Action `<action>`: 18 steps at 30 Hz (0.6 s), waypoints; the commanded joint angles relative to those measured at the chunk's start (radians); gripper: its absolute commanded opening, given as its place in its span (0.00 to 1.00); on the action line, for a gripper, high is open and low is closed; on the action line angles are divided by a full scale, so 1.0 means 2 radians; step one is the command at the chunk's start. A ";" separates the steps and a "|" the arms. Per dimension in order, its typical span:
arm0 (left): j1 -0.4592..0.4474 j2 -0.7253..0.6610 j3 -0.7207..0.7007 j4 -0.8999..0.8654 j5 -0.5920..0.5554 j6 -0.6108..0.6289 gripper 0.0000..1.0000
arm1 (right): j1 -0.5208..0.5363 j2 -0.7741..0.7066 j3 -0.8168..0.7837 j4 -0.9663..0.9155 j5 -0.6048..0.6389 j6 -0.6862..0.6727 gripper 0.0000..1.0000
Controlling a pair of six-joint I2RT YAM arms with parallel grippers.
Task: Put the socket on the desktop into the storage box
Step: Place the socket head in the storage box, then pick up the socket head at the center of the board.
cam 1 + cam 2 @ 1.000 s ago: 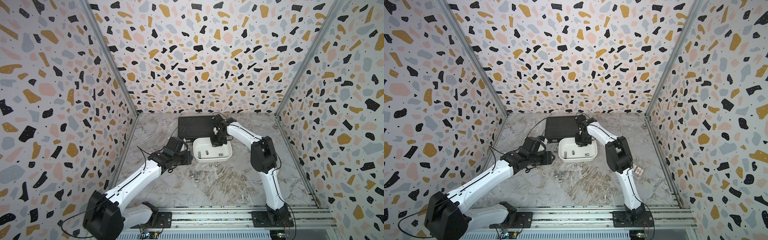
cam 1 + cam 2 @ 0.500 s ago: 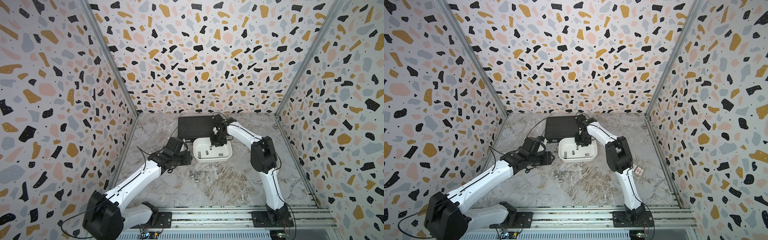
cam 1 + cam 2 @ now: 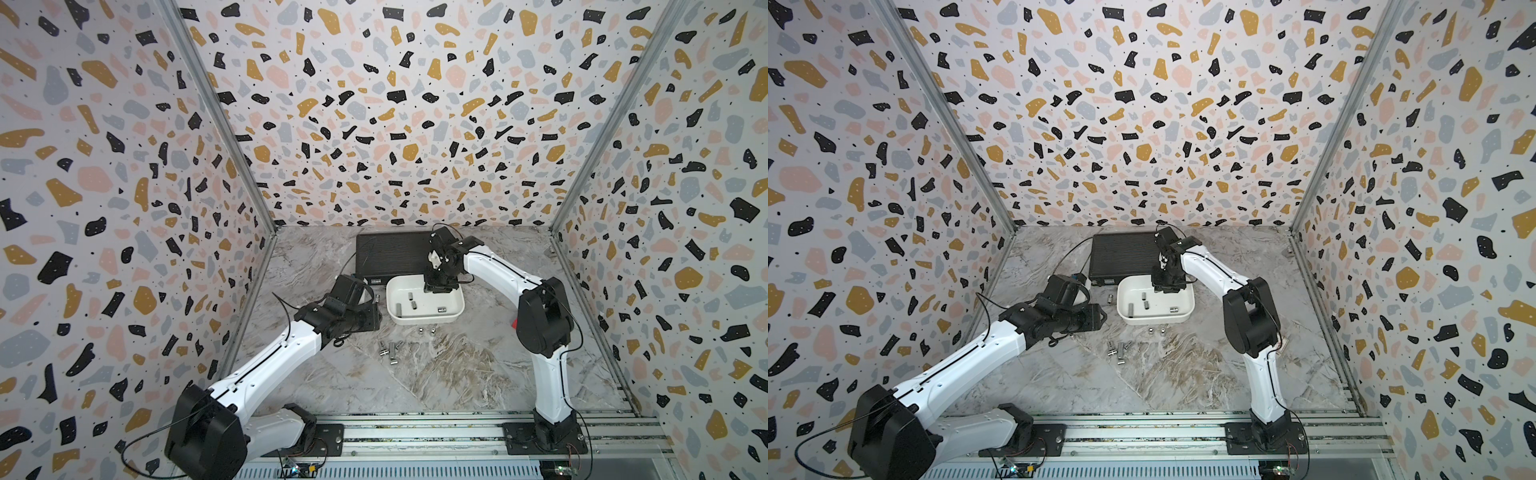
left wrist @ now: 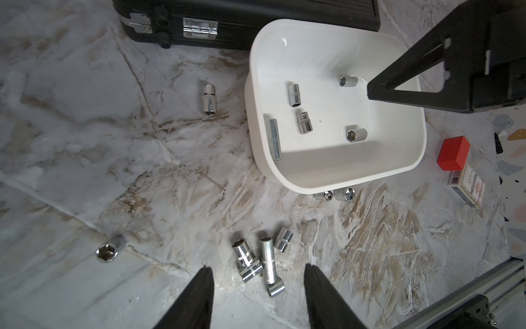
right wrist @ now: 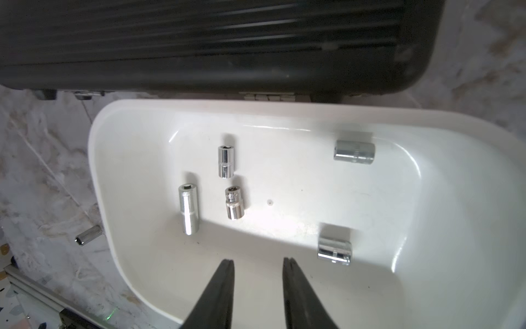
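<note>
Jaws of the right gripper (image 5: 258,260) are seen slightly apart, nothing held, above the storage box (image 5: 199,106) — five sockets (image 5: 226,161) are counted inside it. Jaws of the left gripper (image 4: 257,267) are spread, empty, over a socket cluster (image 4: 266,260) on the desktop (image 4: 113,142), near the storage box.

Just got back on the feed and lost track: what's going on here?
The right gripper hangs open and empty over the white shallow plastic storage box, which holds five small chrome sockets. The left gripper is open and empty too, poised above a cluster of sockets on the grey-white marble desktop. Others lie loose around the box, so the job is partly done.
</note>
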 commanded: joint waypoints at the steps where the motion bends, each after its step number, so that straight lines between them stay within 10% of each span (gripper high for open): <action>1: 0.005 -0.006 0.002 -0.011 -0.015 -0.007 0.55 | 0.003 -0.048 -0.031 0.029 -0.014 -0.014 0.35; 18: 0.028 0.006 0.023 -0.080 -0.051 -0.007 0.56 | 0.014 -0.249 -0.269 0.192 -0.071 -0.071 0.38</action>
